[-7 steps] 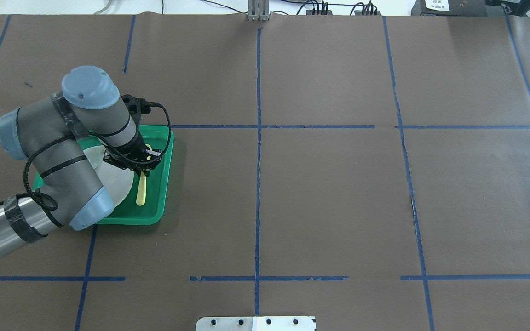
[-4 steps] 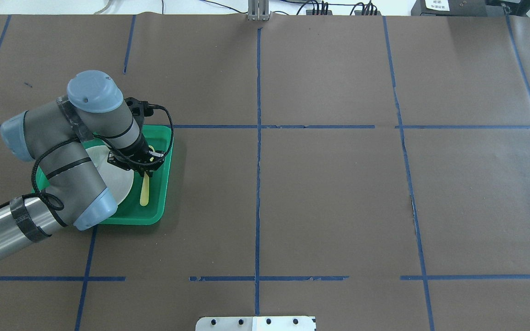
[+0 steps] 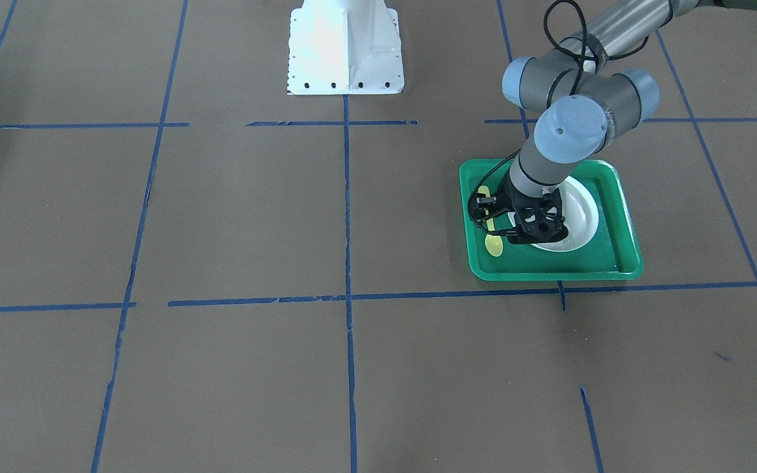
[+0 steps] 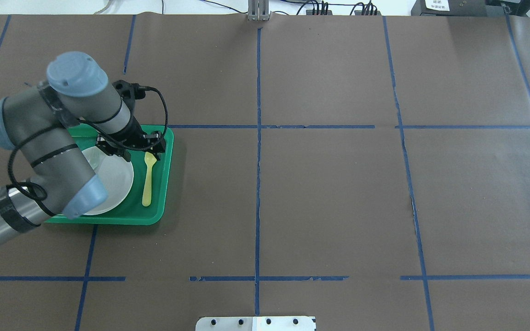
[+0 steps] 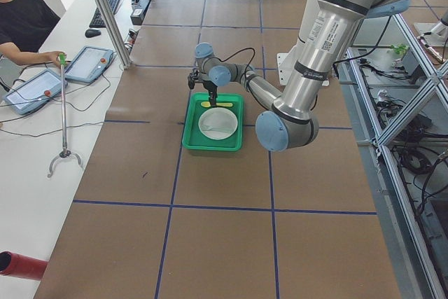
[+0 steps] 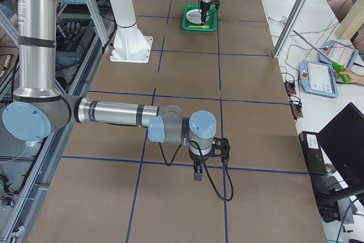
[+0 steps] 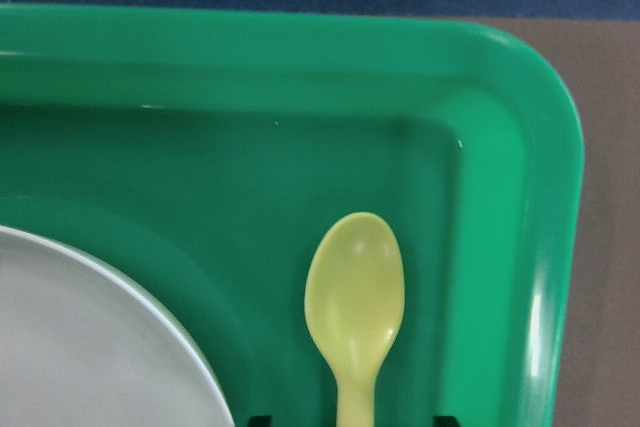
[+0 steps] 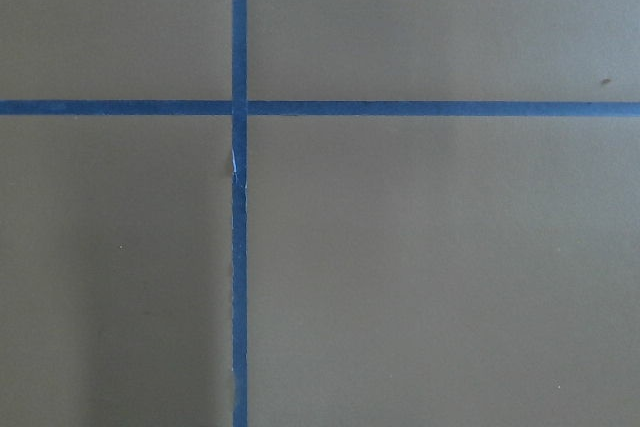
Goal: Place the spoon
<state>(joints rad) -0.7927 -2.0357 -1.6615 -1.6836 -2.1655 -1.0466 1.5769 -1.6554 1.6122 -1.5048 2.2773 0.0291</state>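
The small yellow plastic spoon [image 4: 147, 180] lies free in the green plastic tray [image 4: 160, 195] near the bench's left end. The left hand [image 4: 141, 148] hovers over its bowl end, fingers spread apart.

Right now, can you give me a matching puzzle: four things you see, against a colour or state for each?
Things:
1. spoon
2. plate
3. tray
4. left gripper

Colour or state:
A. green
B. open, above the tray
C. yellow
D. white

Pairs: 1-C, 2-D, 3-A, 4-B.
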